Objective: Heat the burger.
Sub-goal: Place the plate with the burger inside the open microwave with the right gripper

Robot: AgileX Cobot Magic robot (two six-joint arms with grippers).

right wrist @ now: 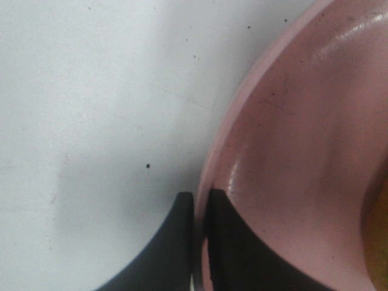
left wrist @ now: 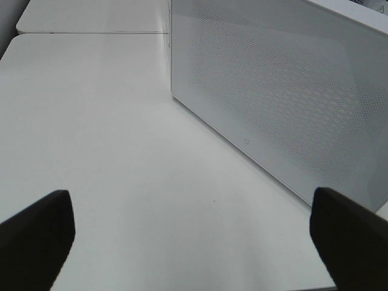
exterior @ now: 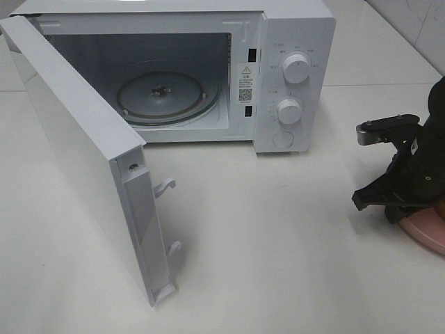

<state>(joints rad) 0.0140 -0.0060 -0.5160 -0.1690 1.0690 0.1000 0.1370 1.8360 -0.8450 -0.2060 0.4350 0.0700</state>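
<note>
Right gripper (right wrist: 200,197): clamped on the rim of the pink plate (right wrist: 291,121). Burger (right wrist: 381,224): only a golden sliver shows, on that plate, at 4 o'clock from the microwave (exterior: 295,28), door (exterior: 76,153) open. Left gripper (left wrist: 191,203): spread wide, empty.

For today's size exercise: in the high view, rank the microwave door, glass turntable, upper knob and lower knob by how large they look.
1. Microwave door, though nearest the camera.
2. Glass turntable.
3. Upper knob and lower knob: nearly alike, left unranked.
</note>
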